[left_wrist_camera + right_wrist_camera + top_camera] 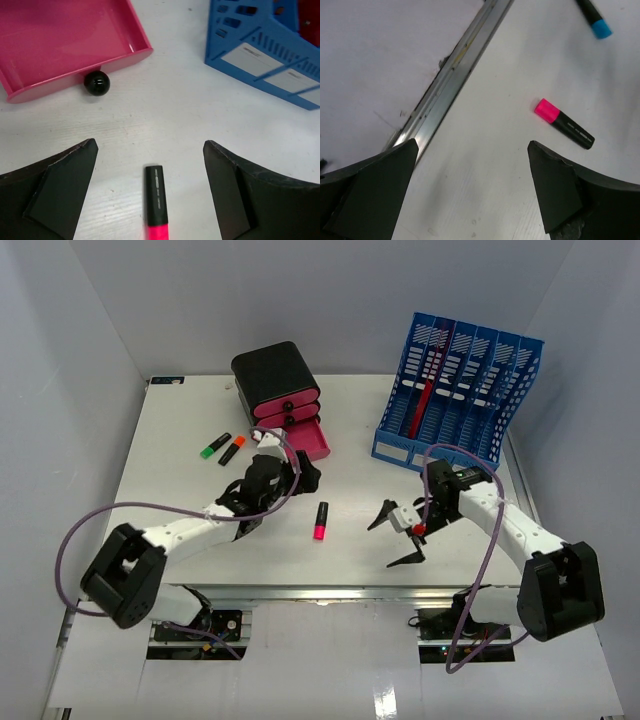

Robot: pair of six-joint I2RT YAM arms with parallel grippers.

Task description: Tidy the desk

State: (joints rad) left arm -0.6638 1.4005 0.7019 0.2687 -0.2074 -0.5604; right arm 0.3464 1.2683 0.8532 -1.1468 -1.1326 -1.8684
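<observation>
Right claw (382, 546) agape above desk (175, 475)

**Robotics laboratory test cell dressed as an office desk.** Pale grey walls (300, 300) box in a white desk (360, 490) on three sides. A left arm (180, 535) and a right arm (510, 525) are bolted at its front metal rail (451, 80), and a purple cable (58, 568) loops from the left arm. Office props supply the staging: a blue file rack (460, 400), a black drawer unit (275, 380) with pink fronts, and a pink highlighter (321, 521), a green highlighter (215, 446) and an orange highlighter (232, 449).
</observation>
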